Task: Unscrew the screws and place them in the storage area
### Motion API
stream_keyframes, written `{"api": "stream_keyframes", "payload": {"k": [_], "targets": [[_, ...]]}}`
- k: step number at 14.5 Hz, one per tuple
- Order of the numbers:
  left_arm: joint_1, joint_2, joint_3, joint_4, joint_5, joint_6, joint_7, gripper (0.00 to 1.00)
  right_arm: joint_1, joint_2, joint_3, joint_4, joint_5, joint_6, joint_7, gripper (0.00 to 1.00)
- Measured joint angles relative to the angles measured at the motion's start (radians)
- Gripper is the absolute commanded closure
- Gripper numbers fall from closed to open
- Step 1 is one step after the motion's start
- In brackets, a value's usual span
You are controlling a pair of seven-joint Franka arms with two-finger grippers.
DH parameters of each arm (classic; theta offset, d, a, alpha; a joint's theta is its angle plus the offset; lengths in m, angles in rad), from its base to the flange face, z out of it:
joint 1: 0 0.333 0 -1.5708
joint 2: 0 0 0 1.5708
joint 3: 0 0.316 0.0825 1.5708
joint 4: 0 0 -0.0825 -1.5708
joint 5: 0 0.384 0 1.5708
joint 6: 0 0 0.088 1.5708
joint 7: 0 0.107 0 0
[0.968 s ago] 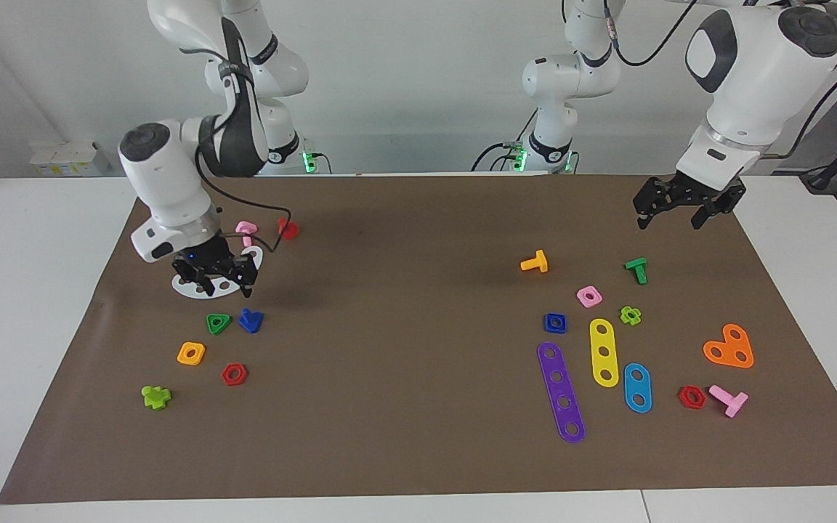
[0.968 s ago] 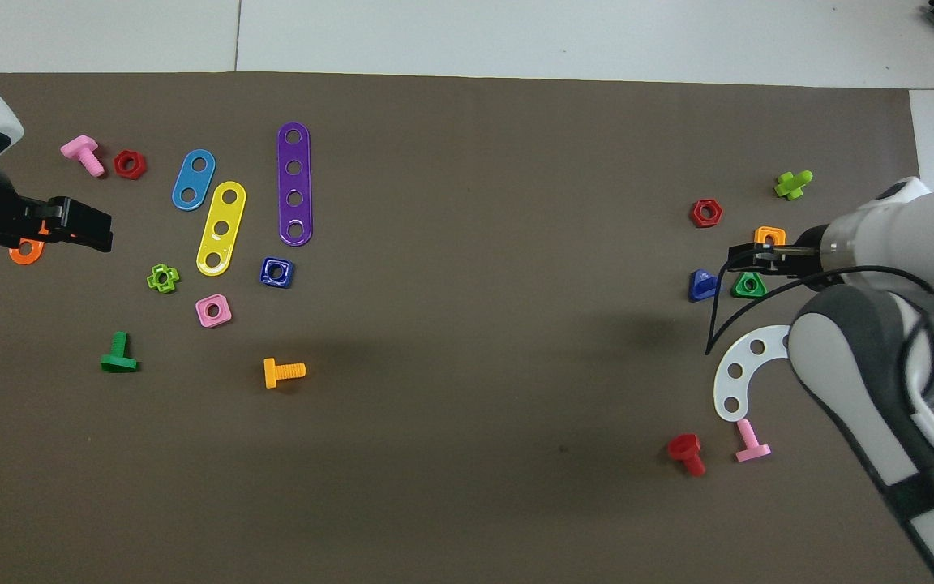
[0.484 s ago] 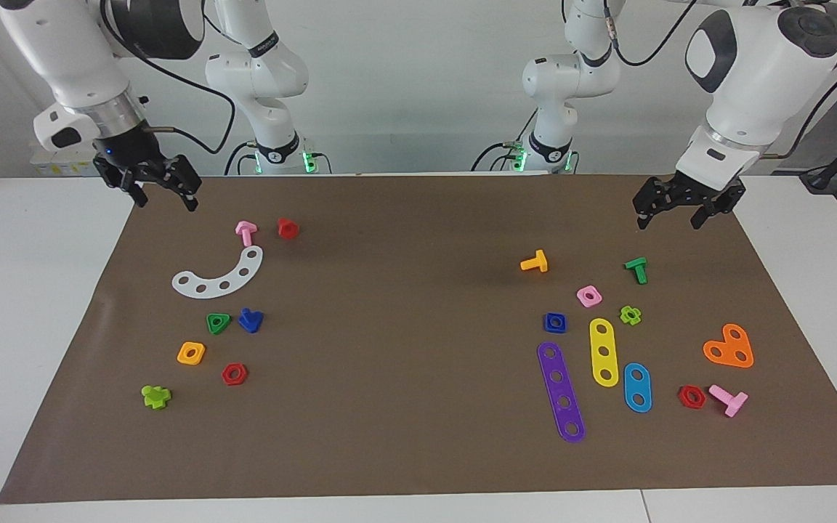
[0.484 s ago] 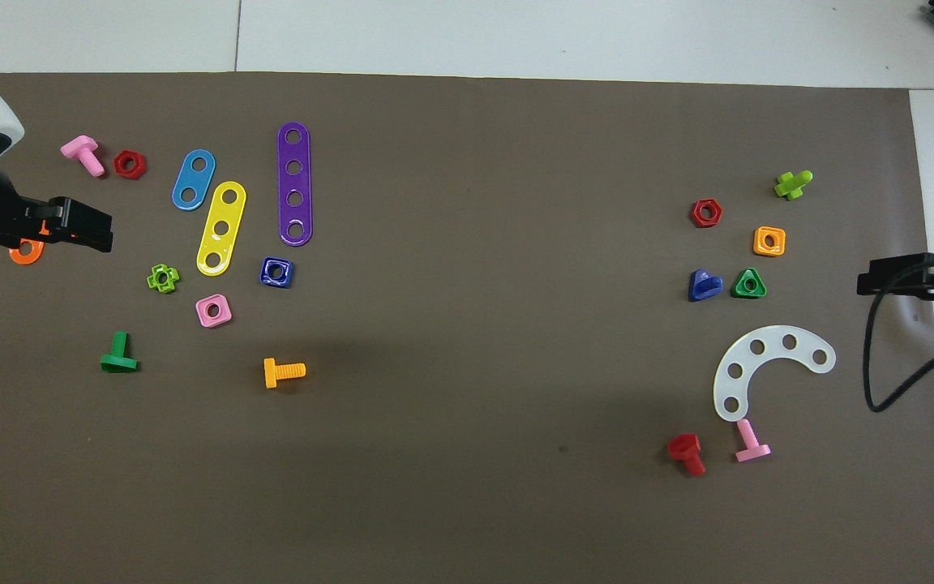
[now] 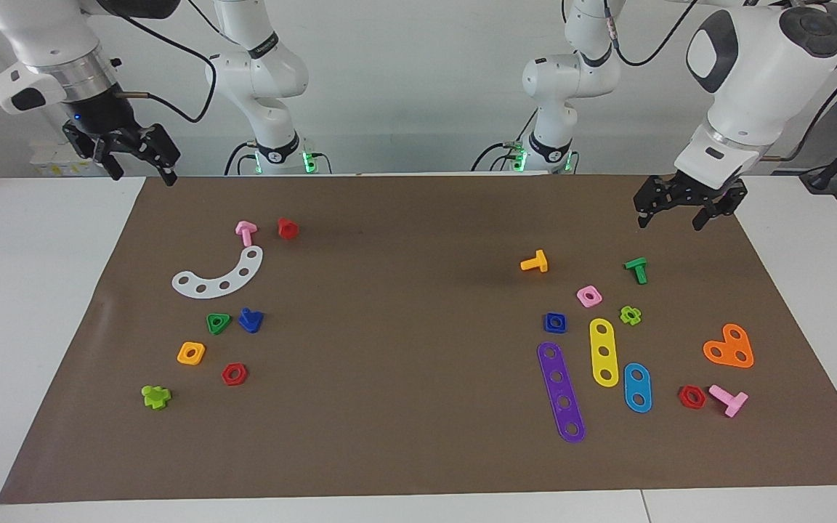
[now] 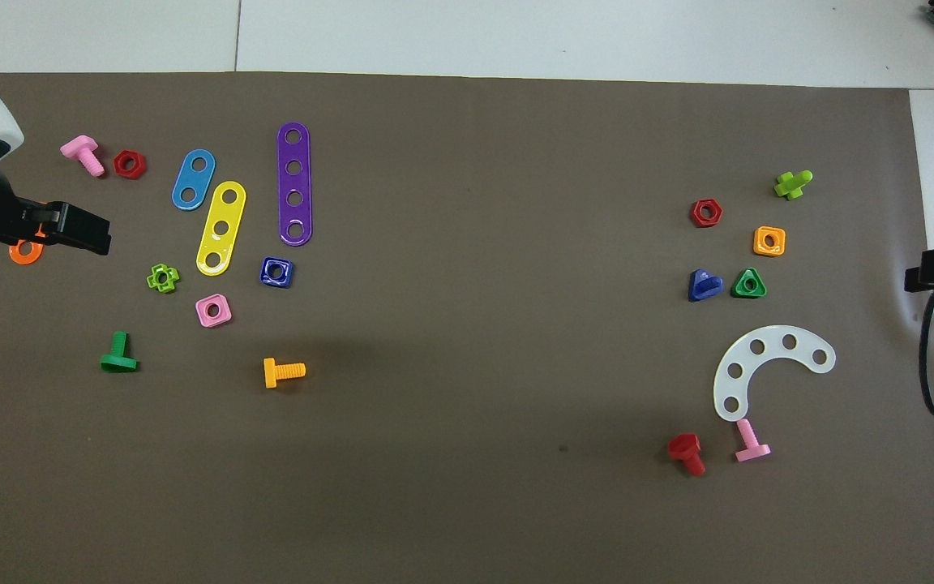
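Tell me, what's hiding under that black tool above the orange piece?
In the overhead view the left tool covers most of the orange heart plate; one ring shows. The facing view shows it whole, on bare mat.

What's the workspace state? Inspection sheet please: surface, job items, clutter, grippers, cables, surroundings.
Surface: brown mat on a white table.
Job's things: blue screw lies loose beside the green triangle nut, among the white curved strip, orange square nut and red hex nut.
Clutter: purple strip, yellow strip and more parts toward the left arm's end.
Grippers: right gripper open, raised over the mat's corner, empty; left gripper open, waiting, empty.
Cables: black cable hangs by the right gripper.
Surroundings: two more white robot arms behind the mat.
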Motion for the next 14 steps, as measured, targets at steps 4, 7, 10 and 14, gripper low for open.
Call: {"api": "stream_keyframes", "payload": {"k": [4,7,10,14], "targets": [[0.0,0.0,0.0,0.0,0.0,0.0,0.016,0.0,0.0,0.008,0.002,0.0,0.0,-0.005,0.0,0.0],[0.0,0.0,0.0,0.0,0.0,0.0,0.018,0.0,0.0,0.008,0.002,0.0,-0.002,-0.005,0.0,0.0],[0.0,0.0,0.0,0.0,0.0,0.0,0.019,0.0,0.001,0.008,0.004,0.0,-0.003,-0.008,0.0,0.0],[0.0,0.0,0.0,0.0,0.0,0.0,0.019,0.0,0.018,0.008,0.004,0.0,-0.026,-0.008,0.0,0.0]]}}
